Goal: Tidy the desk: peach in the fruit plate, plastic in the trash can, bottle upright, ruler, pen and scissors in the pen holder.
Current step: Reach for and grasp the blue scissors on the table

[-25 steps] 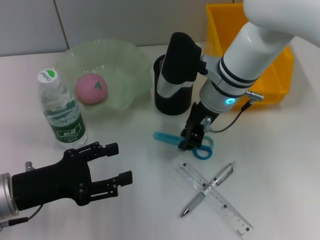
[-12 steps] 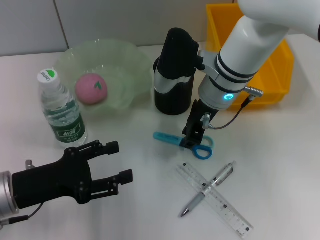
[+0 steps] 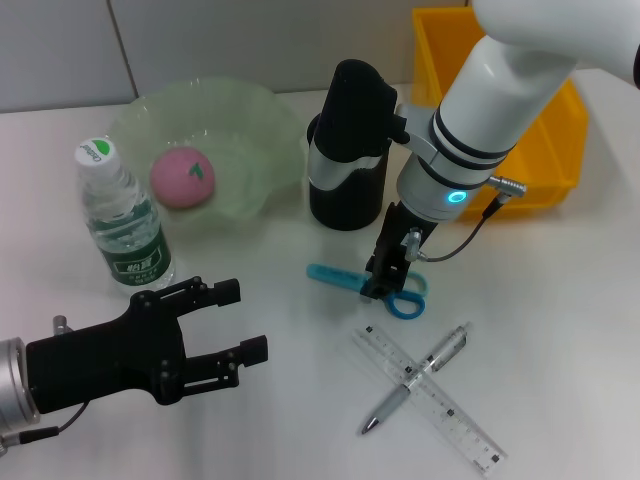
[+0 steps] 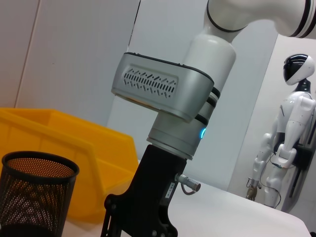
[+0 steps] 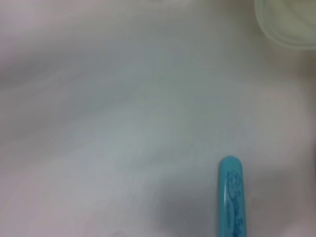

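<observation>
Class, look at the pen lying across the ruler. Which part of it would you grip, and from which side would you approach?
Probably the pen at its upper barrel, coming straight down from above. It lies flat and crosses over the ruler, so its middle sits on the ruler, while the ends lie clear of it. Close the end effector across the narrow barrel, not along it. The right end effector, now at the scissors, is nearest.

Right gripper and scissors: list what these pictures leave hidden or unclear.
- Head view: the right gripper covers the middle of the scissors; whether its jaws have closed on them cannot be told.
- Right wrist view: only the scissors' blue tip shows, the rest cut off by the frame edge; no jaws visible.
- Left wrist view: the frame edge cuts off the right gripper's lower end, and the scissors are out of view.
- Head view: the pen holder interior is blocked by the right arm.
</observation>
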`<state>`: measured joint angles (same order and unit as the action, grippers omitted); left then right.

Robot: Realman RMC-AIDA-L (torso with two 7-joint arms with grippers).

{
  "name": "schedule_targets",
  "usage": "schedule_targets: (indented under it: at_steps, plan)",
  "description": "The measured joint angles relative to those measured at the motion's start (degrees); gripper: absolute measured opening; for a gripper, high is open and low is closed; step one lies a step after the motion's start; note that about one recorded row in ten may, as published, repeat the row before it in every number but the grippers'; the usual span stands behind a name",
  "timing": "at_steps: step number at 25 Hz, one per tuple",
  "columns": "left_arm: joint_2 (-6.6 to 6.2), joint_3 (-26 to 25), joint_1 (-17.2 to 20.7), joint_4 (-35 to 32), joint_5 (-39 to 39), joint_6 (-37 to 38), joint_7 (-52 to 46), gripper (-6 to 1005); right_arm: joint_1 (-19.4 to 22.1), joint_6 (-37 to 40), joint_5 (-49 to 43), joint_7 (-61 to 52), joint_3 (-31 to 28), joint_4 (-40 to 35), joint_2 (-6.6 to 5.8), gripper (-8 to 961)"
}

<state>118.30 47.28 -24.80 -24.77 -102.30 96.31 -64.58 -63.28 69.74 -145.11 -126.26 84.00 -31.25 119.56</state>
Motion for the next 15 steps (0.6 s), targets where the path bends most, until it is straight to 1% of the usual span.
schedule_targets:
  at_steps: [15]
  plan:
    - [-0.08, 0.0, 0.0, 0.0, 0.0, -0.1, 0.0, 766, 0.4, -0.4, 0.0, 0.4, 0.0, 0.1, 0.17, 295]
